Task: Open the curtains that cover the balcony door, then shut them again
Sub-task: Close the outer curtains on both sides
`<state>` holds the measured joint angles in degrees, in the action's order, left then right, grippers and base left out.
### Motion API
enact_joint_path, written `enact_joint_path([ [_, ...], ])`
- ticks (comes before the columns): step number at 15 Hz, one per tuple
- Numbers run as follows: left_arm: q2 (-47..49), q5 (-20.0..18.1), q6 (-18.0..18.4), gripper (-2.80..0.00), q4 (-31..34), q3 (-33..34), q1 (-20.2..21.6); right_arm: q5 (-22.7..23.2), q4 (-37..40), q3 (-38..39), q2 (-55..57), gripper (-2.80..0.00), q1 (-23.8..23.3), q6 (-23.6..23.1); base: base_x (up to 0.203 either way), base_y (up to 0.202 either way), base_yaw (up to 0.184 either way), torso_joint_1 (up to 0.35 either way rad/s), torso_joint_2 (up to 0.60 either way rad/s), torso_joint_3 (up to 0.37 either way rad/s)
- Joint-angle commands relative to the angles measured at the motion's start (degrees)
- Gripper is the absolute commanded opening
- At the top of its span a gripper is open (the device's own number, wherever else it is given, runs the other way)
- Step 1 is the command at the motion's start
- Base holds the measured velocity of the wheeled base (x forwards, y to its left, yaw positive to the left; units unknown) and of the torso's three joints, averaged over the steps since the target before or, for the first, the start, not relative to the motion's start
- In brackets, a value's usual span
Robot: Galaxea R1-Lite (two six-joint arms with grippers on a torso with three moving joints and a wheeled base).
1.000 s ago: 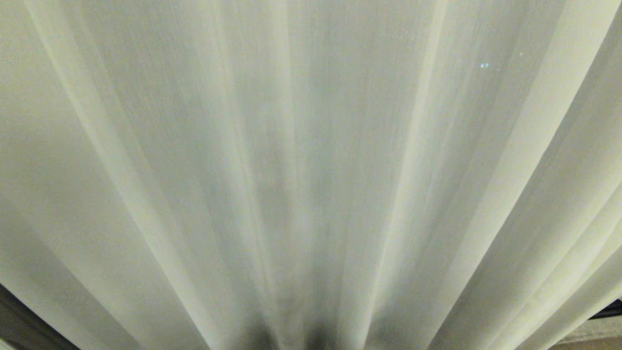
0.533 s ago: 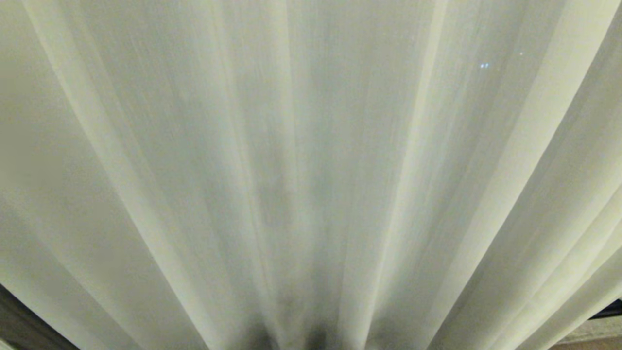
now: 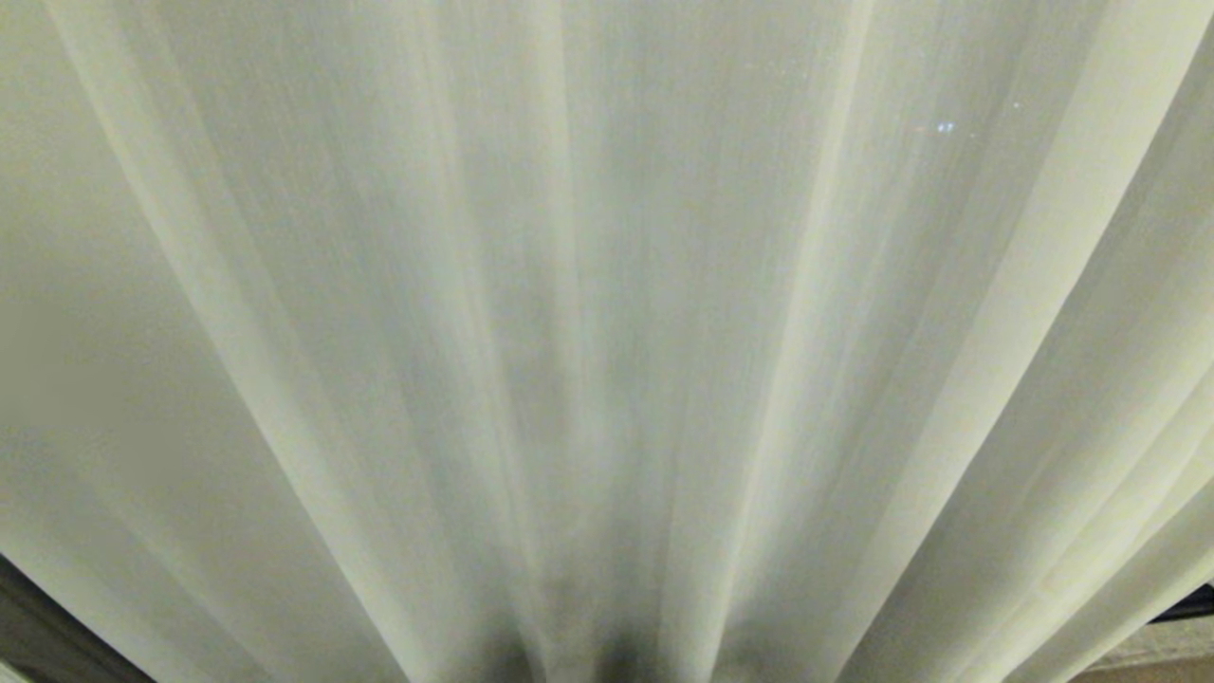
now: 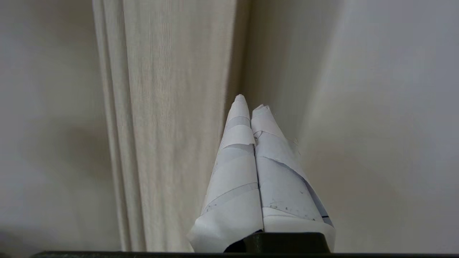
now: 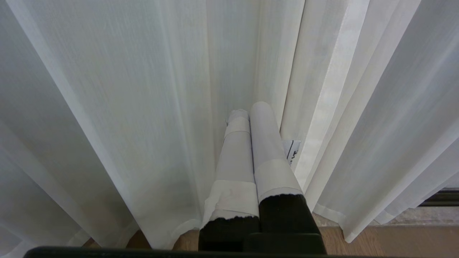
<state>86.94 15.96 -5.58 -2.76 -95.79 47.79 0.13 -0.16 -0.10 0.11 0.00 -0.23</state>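
The cream curtains hang in sheer vertical folds across the whole head view, and neither arm shows there. In the left wrist view my left gripper, wrapped in white tape, is shut with nothing between its fingers. It points at a fold where the coarser woven curtains meet a smooth pale layer. My right gripper is shut and empty, low near the floor, its tips against the sheer curtains beside a hemmed edge. The balcony door is hidden behind the fabric.
Wooden floor shows below the curtain hems in the right wrist view. A dark frame strip lies low at that view's right edge. Dark strips also show at the head view's bottom corners.
The head view is almost unchanged; the curtain folds on its left side have shifted slightly.
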Motion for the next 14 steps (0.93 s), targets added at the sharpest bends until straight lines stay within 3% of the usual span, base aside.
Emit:
enact_joint_path([
  [1, 6.59, 0.06, -0.04, -2.80, -0.10, -2.70, 1.16, 0.04, -0.02, 0.01, -0.02, -2.80, 0.00, -0.03, 0.000, 0.000, 0.000, 0.000, 0.00, 0.000],
  [6, 12.01, 0.23, 0.11, -2.80, -1.94, -3.48, 1.59, 0.04, -0.02, 0.01, -0.02, -2.80, 0.00, -0.03, 0.000, 0.000, 0.000, 0.000, 0.00, 0.000],
  [10, 18.68, 0.25, 0.49, -2.80, -5.08, -8.44, 2.34, 0.04, -0.02, 0.01, -0.02, -2.80, 0.00, -0.03, 0.000, 0.000, 0.000, 0.000, 0.00, 0.000],
  [14, 22.15, 0.92, 3.67, -2.80, -5.24, -13.16, 2.73, 0.04, -0.02, 0.01, -0.02, -2.80, 0.00, -0.03, 0.000, 0.000, 0.000, 0.000, 0.00, 0.000],
])
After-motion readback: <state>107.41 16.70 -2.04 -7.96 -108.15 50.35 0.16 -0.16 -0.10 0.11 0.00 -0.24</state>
